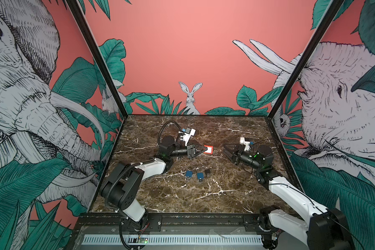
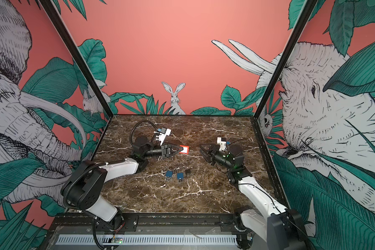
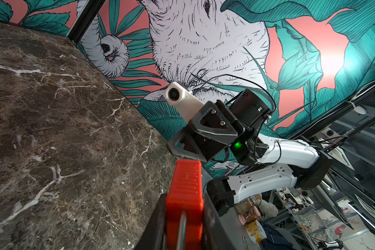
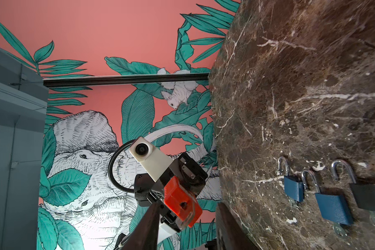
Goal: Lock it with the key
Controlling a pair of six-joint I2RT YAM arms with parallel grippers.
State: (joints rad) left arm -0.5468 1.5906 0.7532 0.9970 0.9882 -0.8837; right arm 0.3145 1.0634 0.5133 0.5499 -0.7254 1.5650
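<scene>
Left of centre in both top views, the left pincer [image 1: 204, 149] is clenched on a red plastic padlock [image 1: 209, 149], held clear of the dark marble table [image 1: 225, 194] (the keyhole end faces the other arm). In the lower middle, a blue metal padlock [image 1: 189, 173], a second blue padlock [image 1: 200, 175] and a black padlock [image 1: 207, 171] lie in a row, with silvery keys [image 4: 339, 230] at their bottoms. Right of centre, the right pincer [image 1: 225, 150] is released and empty, apart from the red padlock.
</scene>
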